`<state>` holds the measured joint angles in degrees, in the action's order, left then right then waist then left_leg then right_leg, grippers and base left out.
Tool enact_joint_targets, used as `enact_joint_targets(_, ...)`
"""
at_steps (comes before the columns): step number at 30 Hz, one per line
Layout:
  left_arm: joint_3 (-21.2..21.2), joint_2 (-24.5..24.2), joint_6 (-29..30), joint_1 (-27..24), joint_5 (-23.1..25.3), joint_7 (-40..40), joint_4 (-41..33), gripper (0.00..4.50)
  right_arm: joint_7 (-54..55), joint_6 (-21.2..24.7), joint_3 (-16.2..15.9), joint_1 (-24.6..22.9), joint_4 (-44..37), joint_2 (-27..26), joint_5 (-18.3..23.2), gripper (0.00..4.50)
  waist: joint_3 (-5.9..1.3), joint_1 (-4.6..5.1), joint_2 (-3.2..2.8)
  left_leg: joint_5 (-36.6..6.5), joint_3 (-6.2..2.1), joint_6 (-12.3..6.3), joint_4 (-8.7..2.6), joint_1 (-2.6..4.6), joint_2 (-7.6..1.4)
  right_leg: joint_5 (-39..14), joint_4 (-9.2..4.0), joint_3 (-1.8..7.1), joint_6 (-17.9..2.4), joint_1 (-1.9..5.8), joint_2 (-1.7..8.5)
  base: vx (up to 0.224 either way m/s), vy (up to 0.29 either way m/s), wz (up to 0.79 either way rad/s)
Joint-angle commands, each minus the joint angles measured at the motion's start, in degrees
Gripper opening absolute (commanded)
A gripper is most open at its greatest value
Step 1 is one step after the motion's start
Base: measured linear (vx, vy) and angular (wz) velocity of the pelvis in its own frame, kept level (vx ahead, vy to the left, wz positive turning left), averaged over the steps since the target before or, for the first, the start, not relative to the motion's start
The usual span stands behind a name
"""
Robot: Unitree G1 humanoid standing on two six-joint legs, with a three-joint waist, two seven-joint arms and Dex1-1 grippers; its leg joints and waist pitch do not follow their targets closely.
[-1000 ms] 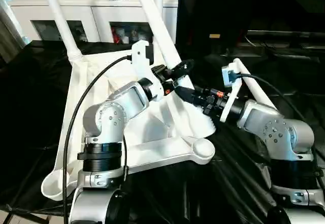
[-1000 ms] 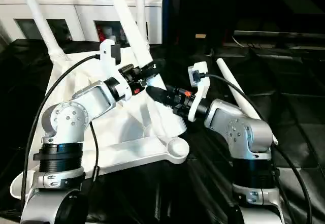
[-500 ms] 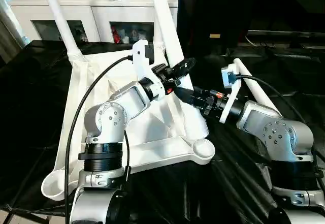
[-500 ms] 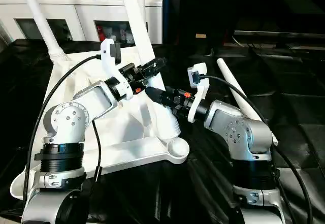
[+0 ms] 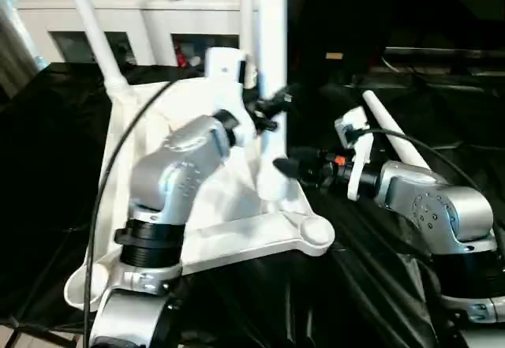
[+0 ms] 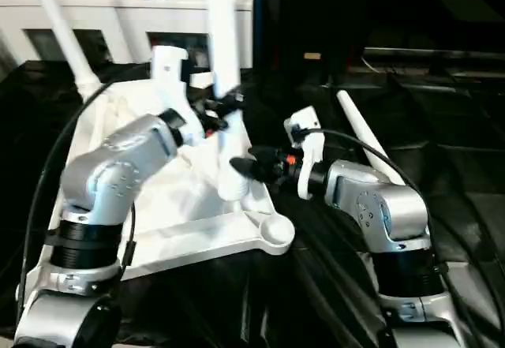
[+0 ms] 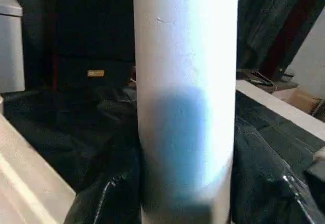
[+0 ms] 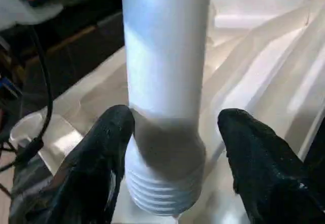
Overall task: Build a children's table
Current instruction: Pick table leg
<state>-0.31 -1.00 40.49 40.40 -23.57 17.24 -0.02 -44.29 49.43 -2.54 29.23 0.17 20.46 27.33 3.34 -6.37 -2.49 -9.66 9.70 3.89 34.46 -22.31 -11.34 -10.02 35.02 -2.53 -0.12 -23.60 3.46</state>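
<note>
Standing two legs at the far corners, the tabletop (image 5: 237, 241) lies inverted. The left gripper (image 5: 272, 111) pinches a third leg (image 5: 272, 64) upright; the right gripper (image 8: 172, 158) is spread around its threaded end, unseated. A fourth leg (image 5: 398, 139) lies right.

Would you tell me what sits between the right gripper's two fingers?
In the right wrist view, the leg's threaded end stands between the right gripper's fingers.

Both head views look forward and down over the silver forearms onto the upturned tabletop (image 5: 237, 241) on black sheeting, with a white cabinet (image 5: 150, 16) along the far edge; they share this scene from slightly offset positions. The left wrist view sits very near an upright leg (image 7: 185, 97), facing the dark backdrop beyond. The right wrist view looks along its end effector (image 8: 175, 163) at the same leg's threaded foot above the tabletop.
</note>
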Motion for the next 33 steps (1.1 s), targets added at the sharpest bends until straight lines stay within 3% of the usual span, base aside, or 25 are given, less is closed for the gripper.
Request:
enact_joint_targets(1,-1.8,-0.4,-1.5,0.6,1.1,1.4,-1.7,1.88,-0.1,0.1,-0.7,0.3,0.0,0.4,-0.5,3.00,-4.46,0.11,1.37,-6.8,-0.08,-1.29,-3.17,0.63,-0.84,-13.9,-4.46,1.81,-8.1,3.29,3.35,0.000,0.000,0.00)
enact_joint_targets(14,-7.2,-2.4,-2.2,-1.4,2.8,5.2,-3.6,1.88,-0.7,-1.3,-2.9,1.5,2.5,0.2,-1.8,3.00,-4.48,0.22,1.39,-7.0,-0.02,-1.27,-3.11,0.66,-0.90,-14.2,-4.36,1.82,-8.3,3.21,3.38,0.000,0.000,0.00)
enact_joint_targets(33,-7.9,-2.8,-0.3,-1.9,0.9,7.9,-5.2,1.88,-3.2,-2.8,-5.0,1.5,3.4,0.8,-2.0,3.00,-4.52,0.21,1.36,-6.4,0.00,-1.62,-3.01,0.61,-0.88,-13.0,-4.22,1.83,-8.9,3.29,3.31,0.000,0.000,0.00)
